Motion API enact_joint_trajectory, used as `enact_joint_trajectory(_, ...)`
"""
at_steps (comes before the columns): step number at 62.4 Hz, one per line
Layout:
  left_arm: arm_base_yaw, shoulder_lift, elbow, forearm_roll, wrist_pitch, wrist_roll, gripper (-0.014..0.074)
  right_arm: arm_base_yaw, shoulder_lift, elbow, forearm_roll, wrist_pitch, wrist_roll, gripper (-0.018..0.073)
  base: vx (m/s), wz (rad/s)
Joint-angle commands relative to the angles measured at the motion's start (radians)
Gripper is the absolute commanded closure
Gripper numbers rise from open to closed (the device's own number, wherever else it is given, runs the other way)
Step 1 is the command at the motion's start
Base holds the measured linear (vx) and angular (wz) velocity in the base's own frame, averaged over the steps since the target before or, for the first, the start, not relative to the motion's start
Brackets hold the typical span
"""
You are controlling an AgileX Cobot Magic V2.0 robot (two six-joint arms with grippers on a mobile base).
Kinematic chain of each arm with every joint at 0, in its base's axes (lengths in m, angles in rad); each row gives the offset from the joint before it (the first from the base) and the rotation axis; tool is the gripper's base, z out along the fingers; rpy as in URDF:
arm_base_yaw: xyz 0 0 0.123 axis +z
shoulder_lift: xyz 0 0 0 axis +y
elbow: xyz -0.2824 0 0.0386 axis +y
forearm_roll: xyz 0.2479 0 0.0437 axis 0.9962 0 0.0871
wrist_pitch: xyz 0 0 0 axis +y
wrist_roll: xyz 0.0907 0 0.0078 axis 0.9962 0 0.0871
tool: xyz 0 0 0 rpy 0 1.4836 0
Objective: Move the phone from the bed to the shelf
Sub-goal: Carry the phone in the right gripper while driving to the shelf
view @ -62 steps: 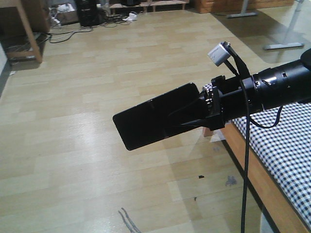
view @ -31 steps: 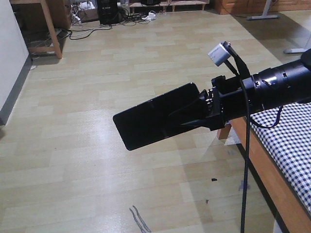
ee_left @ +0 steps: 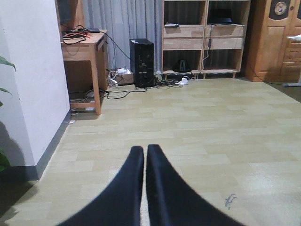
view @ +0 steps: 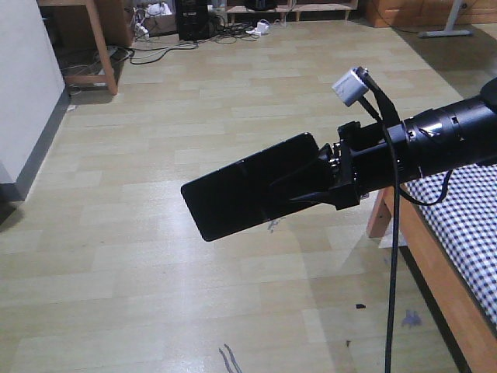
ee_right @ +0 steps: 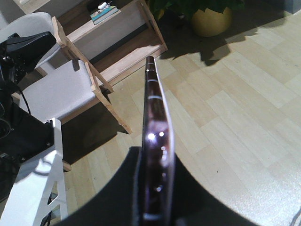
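Phone [view: 245, 186]: black slab held in the air above the floor [view: 140, 155], left of the mattress corner.
Bed [view: 466, 210]: checked sheet, at the front view's right edge.
Right gripper [view: 299, 194]: clamped on the slab's near end.
Left gripper [ee_left: 145, 150]: fingers pressed together, seemingly nothing between.
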Motion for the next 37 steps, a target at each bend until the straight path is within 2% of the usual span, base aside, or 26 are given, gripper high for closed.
enact_joint_trajectory(1,-0.004,-0.013,-0.021,-0.009,-0.072,-0.006,0.0595,-0.002,-0.041,-0.025,0.086,0.082,-0.003,0.0561,0.17,0.14)
enact_joint_trajectory(37,-0.004,-0.013,-0.021,-0.009,-0.072,-0.006,0.0595,-0.002,-0.041,-0.025,0.086,0.082,-0.004,0.0561,0.27,0.05)
